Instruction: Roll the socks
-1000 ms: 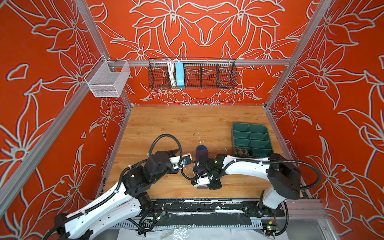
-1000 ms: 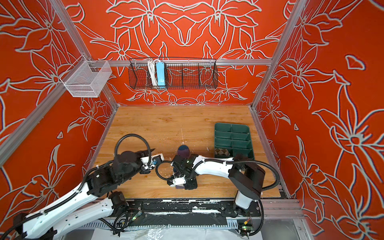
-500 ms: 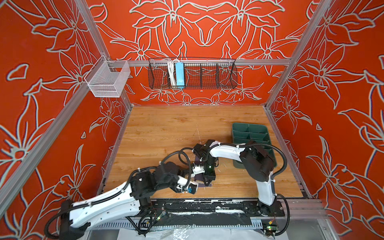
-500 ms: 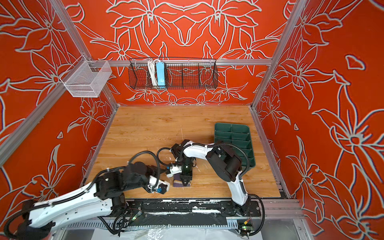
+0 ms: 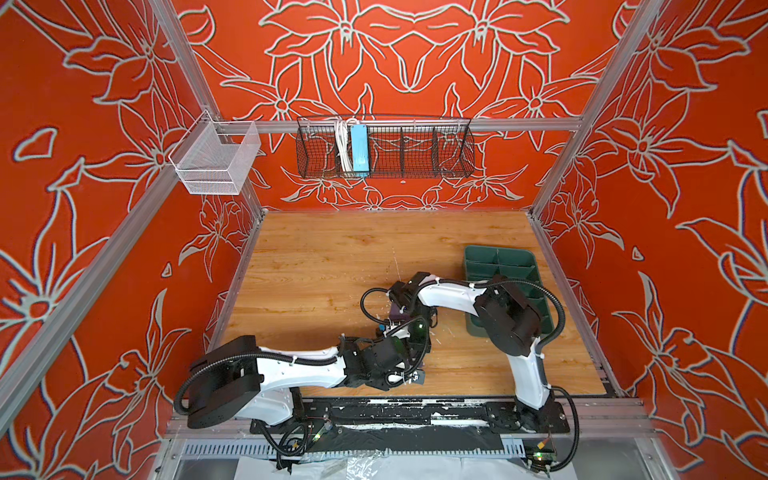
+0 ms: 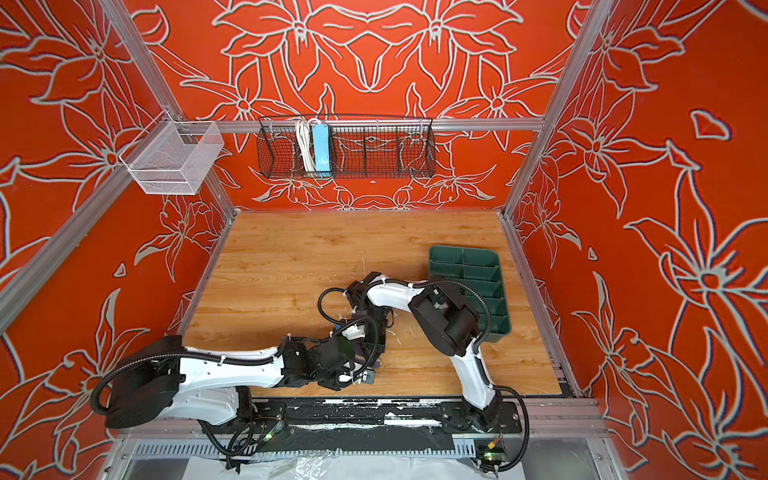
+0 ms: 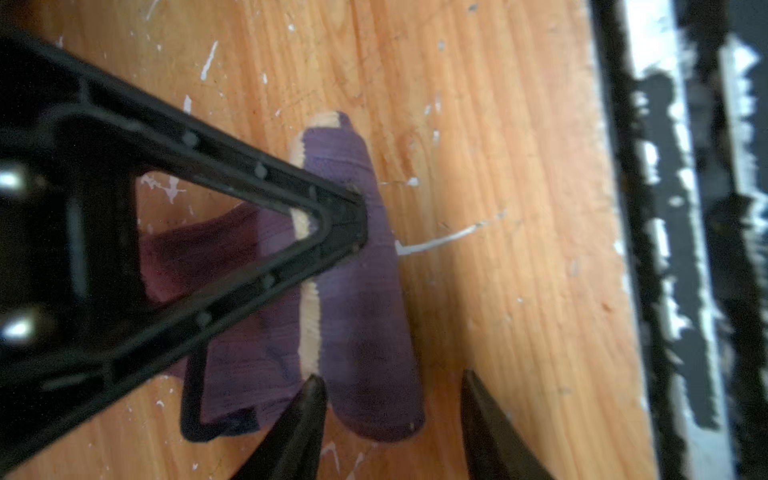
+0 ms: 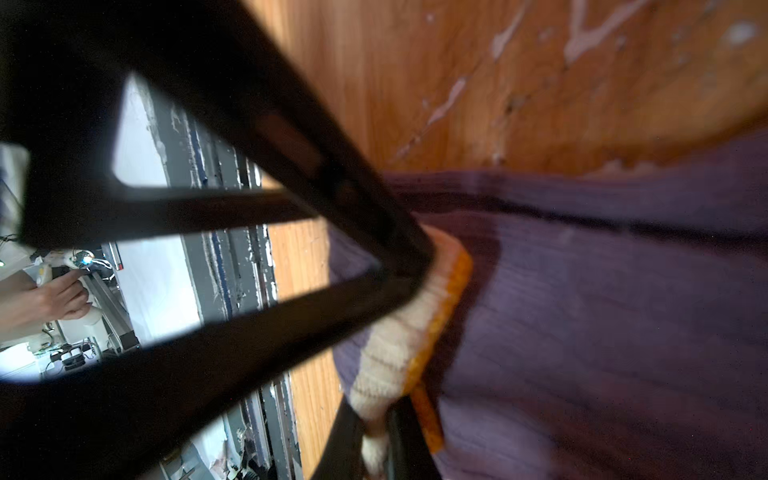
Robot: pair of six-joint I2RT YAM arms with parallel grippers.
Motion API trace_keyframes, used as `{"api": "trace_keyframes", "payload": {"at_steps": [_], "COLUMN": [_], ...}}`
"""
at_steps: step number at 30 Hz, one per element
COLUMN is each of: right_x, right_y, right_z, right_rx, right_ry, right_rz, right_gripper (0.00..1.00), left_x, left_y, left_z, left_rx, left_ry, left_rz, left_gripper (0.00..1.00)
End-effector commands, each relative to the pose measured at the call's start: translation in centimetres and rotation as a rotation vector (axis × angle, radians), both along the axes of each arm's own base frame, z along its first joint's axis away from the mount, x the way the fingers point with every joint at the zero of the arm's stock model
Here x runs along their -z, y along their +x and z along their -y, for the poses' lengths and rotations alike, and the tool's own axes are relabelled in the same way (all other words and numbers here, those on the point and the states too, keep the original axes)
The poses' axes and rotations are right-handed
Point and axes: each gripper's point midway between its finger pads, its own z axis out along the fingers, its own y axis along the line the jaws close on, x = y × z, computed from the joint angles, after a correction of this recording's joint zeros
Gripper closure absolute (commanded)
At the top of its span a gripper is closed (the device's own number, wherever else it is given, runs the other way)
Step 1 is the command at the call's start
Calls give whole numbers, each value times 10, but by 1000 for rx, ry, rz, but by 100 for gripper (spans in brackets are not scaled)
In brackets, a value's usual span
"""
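Socks (image 7: 365, 299) lie half-rolled, right gripper (image 8: 374, 436) pinching, left gripper (image 7: 392, 384) straddling one end.

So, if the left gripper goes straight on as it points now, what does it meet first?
Probably the purple sock roll: its end lies just ahead, between the tips of the open left gripper; depth is unclear.

Purple-over-beige socks (image 7: 365, 299), partly rolled

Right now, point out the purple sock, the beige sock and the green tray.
purple sock (image 7: 365, 316): left wrist view, rolled part.
beige sock (image 7: 309, 328): left wrist view, edge strip.
green tray (image 5: 484, 262): a top view, far compartment.
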Motion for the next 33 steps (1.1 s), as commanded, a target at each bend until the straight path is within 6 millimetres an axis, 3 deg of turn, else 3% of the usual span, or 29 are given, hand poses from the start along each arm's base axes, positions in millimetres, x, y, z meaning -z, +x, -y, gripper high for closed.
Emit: {"api": "trace_keyframes", "payload": {"at_steps": [1, 8, 13, 15, 16, 22, 27, 30, 33], "right_x": [19, 17, 13, 8, 3, -46, -96, -151, -207], "right_y": [18, 19, 28, 40, 47, 86, 137, 159, 145], "right_z": [3, 4, 5, 6, 7, 27, 68, 95, 105], "right_rx": [-34, -17, 23, 71, 98, 298, 569, 764, 811], "right_ry": [4, 18, 37, 67, 90, 254, 262, 324, 505], "right_rz": [86, 89, 122, 192, 229, 487, 797, 1022, 1174], "right_gripper": [91, 90, 89, 87, 86, 72, 68, 69, 70], "left_x": [-2, 3, 2, 5, 6, 24, 37, 34, 23], "left_y": [22, 36, 32, 26, 23, 4, -11, -18, -14], "left_z": [4, 8, 12, 8, 6, -7, -9, -11, -14], "left_rx": [-119, -181, -168, -133, -117, 1, 71, 87, 31], "left_ry": [-19, -19, -22, 2, 15, 97, 155, 190, 182], "left_rz": [82, 119, 96, 76, 68, 13, -89, -206, -355], "left_gripper": [48, 58, 87, 100, 100, 100, 100, 100, 100]}}
